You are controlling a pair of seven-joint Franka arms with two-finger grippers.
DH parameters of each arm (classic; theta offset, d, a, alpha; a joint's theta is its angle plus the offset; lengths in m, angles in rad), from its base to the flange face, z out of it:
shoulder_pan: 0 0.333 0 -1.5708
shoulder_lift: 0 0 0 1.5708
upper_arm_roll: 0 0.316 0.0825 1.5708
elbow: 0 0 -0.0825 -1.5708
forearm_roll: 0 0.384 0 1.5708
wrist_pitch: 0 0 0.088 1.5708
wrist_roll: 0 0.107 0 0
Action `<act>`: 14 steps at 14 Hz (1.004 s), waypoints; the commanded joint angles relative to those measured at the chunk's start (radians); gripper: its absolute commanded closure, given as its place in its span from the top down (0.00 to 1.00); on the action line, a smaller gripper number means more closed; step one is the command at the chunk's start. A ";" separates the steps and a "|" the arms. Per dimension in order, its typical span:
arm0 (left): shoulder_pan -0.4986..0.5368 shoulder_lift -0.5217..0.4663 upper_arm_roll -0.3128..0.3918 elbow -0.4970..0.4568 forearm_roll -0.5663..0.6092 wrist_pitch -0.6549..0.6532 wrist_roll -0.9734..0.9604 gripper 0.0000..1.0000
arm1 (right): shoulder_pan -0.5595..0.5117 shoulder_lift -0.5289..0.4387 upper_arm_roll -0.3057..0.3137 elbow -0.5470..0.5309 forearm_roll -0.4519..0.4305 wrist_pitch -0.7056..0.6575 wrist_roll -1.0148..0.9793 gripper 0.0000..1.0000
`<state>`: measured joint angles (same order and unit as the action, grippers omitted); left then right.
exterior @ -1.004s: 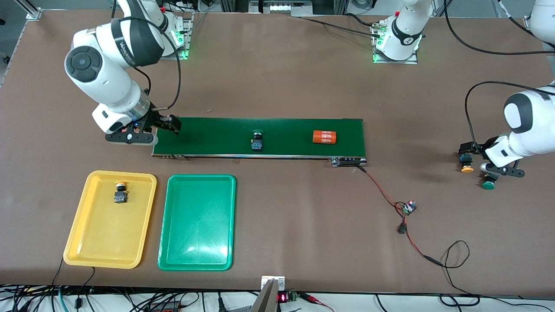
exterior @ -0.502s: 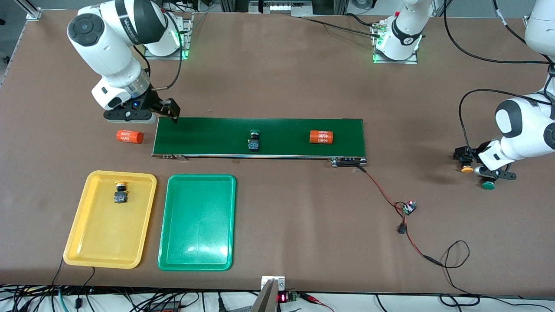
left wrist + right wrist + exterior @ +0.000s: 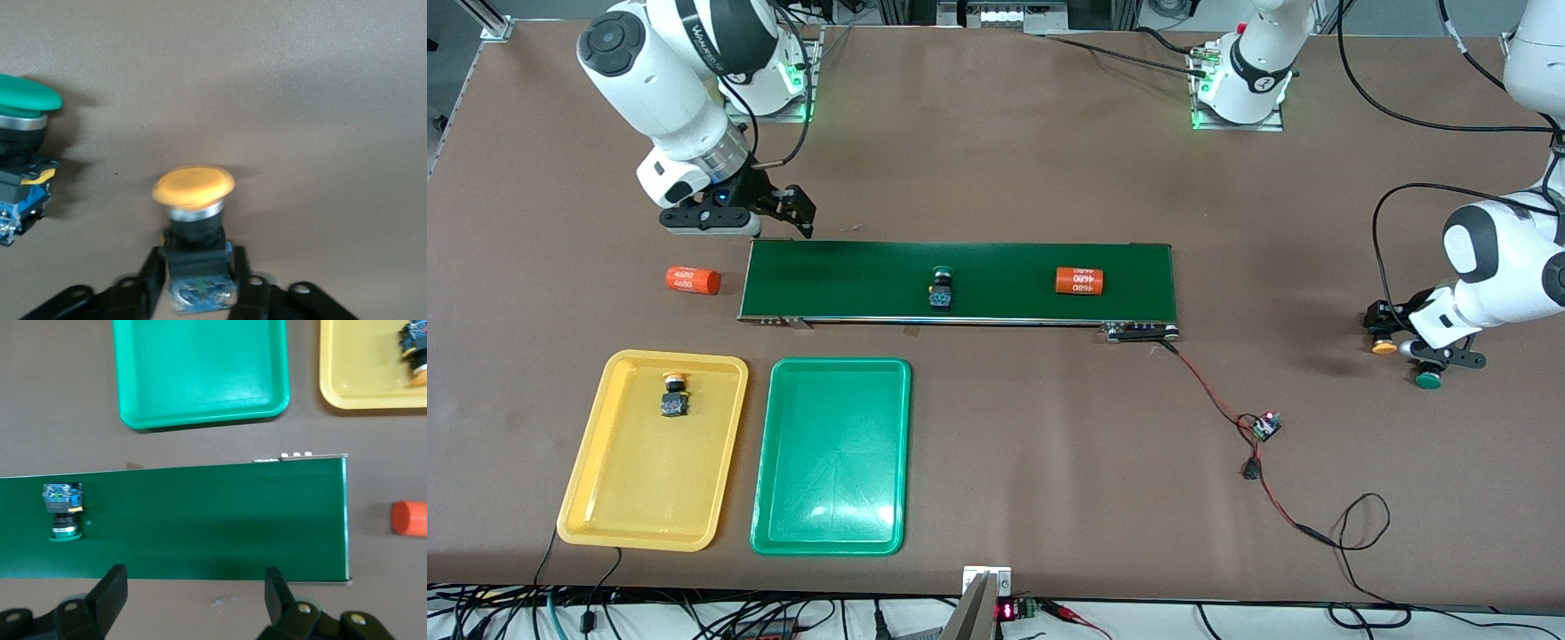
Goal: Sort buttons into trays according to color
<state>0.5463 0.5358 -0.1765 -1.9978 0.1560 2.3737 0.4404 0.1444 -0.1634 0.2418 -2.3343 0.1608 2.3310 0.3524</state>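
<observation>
The left gripper (image 3: pixel 1392 331) is found low at the table surface toward the left arm's end of the table, well apart from the dark-green belt (image 3: pixel 960 280); its fingers (image 3: pixel 152 283) are seen clamped on the black-blue body of a yellow-capped button (image 3: pixel 195 230). Just beside it, a loose green-capped button (image 3: pixel 1428 380) is seen resting on the bare table, nearer to the front camera than the gripped one. The right gripper (image 3: pixel 783 218) is held in the air over the table just off the belt's edge, at the right arm's end of the belt, with its fingers (image 3: pixel 112 593) spread apart and nothing between them. A second green-capped button (image 3: pixel 941 290) is noted on the belt near its middle, and an orange cylinder with white print (image 3: pixel 1079 280) is lying on the belt toward the left arm's end. Another orange cylinder (image 3: pixel 693 280) is lying on the table just off the belt's end nearest the right arm. The yellow tray (image 3: pixel 605 498) and the green tray (image 3: pixel 831 524) are set side by side, nearer to the front camera than the belt. One yellow-capped button (image 3: pixel 673 394) is found in the yellow tray, in the part of it closest to the belt. A small circuit board with red wiring (image 3: pixel 1264 426) is noted on the table.
</observation>
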 commanded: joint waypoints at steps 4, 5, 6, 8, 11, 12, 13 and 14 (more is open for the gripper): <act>-0.032 -0.080 0.005 -0.006 0.023 -0.060 0.053 0.00 | 0.000 0.059 0.059 -0.016 0.023 0.102 0.100 0.92; -0.054 -0.117 0.000 -0.001 0.023 -0.106 0.049 0.00 | 0.001 0.073 0.059 -0.016 0.023 0.119 0.114 0.92; -0.072 -0.149 -0.001 -0.001 0.022 -0.138 0.044 0.00 | 0.012 0.084 0.060 -0.016 0.023 0.131 0.126 0.92; -0.126 -0.184 -0.003 -0.002 0.010 -0.175 0.003 0.00 | 0.027 0.120 0.060 -0.016 0.023 0.171 0.166 0.92; -0.231 -0.237 -0.004 -0.001 0.010 -0.255 -0.107 0.00 | 0.046 0.160 0.065 -0.016 0.023 0.218 0.203 0.92; -0.255 -0.256 -0.004 -0.001 0.008 -0.278 -0.136 0.00 | 0.050 0.171 0.065 -0.013 0.020 0.223 0.203 0.92; -0.276 -0.272 -0.008 -0.001 0.007 -0.303 -0.150 0.00 | 0.055 0.179 0.065 -0.011 0.016 0.223 0.201 0.92; -0.295 -0.286 -0.009 -0.001 0.007 -0.309 -0.149 0.00 | 0.061 0.182 0.065 -0.013 0.010 0.220 0.204 0.92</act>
<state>0.2806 0.3000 -0.1920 -1.9832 0.1565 2.0969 0.3098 0.1921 0.0118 0.3040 -2.3467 0.1661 2.5400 0.5404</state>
